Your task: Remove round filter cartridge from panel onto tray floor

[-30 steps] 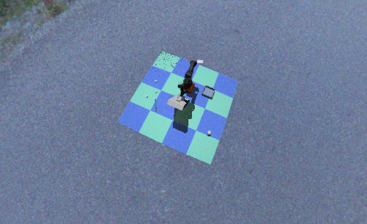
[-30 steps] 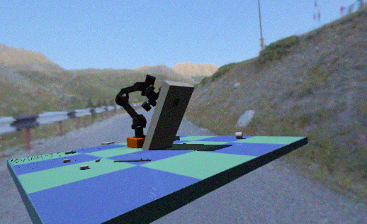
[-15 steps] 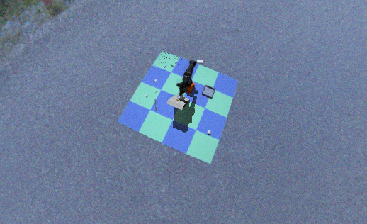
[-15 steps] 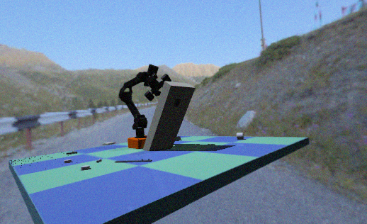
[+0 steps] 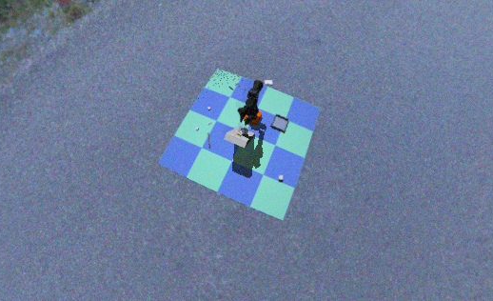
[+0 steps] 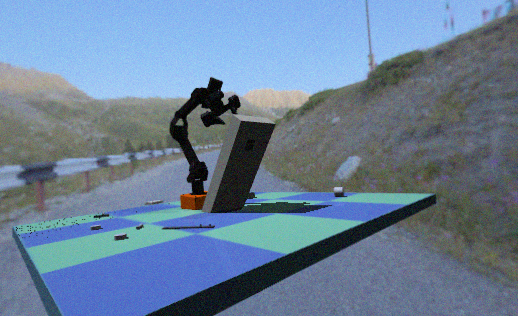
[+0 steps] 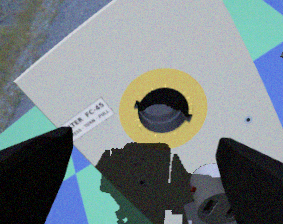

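With the fingers (image 5: 242,113) (image 6: 212,119) spread wide, gripping nothing. On the large scale, risk of a knock high up, given the checkered table (image 5: 208,171) (image 6: 129,270) (image 7: 264,15) and the tall leaning panel (image 5: 233,139) (image 6: 244,170) (image 7: 92,60) near its middle: swing too close, and likely scrape the panel's top edge. Next in size, the tray (image 5: 279,123), towards the table's right edge in the top view, off to the side of the panel: release short of it, and probably miss the floor inside the rim. Smallest and most pressing, the cartridge (image 5: 244,130) (image 7: 204,187): out of the bore, with only an empty hole inside the yellow ring (image 7: 129,125); in the wrist view, just beside the right-hand finger, apparently loose. Could drop or roll down the sloping face towards the table, for want of any grip. Cannot tell from here whether touching the panel. If closed on off-centre, could also get pushed away or pinched askew.

As for pose, the arm (image 5: 253,97) (image 6: 181,131) raised from the orange base (image 6: 191,202), nearer the table's upper edge in the top view; bent high at the elbow, reaching forward. Wrist above the panel's upper end, with the gripper (image 6: 223,112) (image 7: 146,143) angled down towards the face.
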You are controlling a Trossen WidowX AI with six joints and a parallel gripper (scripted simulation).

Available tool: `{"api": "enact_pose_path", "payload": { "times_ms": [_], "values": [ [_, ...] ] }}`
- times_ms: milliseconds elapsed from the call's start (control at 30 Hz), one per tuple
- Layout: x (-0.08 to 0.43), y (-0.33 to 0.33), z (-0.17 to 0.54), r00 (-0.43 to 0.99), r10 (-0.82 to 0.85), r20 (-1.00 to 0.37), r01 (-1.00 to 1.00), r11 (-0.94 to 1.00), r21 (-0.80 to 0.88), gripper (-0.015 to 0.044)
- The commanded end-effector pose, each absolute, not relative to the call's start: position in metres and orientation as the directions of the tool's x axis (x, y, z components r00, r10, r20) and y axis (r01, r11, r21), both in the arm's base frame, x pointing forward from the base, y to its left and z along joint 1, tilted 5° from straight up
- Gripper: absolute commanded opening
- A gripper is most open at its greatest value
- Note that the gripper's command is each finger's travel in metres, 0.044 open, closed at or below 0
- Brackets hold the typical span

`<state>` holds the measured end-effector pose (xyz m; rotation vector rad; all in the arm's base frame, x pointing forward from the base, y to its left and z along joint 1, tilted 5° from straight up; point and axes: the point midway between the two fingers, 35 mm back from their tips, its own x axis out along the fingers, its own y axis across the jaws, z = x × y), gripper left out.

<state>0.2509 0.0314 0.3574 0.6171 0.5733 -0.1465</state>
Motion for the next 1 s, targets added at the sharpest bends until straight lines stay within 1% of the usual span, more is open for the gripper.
{"api": "enact_pose_path", "payload": {
  "times_ms": [0,100,167,967],
  "values": [
    [0.245,0.031,0.300,0.709,0.025,-0.705,0.180,0.960,0.214,0.0305],
    [0.233,0.030,0.260,0.601,0.013,-0.799,-0.016,1.000,0.004,0.0305],
    [0.229,0.029,0.252,0.574,0.010,-0.819,-0.069,0.997,-0.037,0.0305],
    [0.246,0.030,0.229,0.575,0.010,-0.818,-0.069,0.997,-0.037,0.0305]
  ]
}}
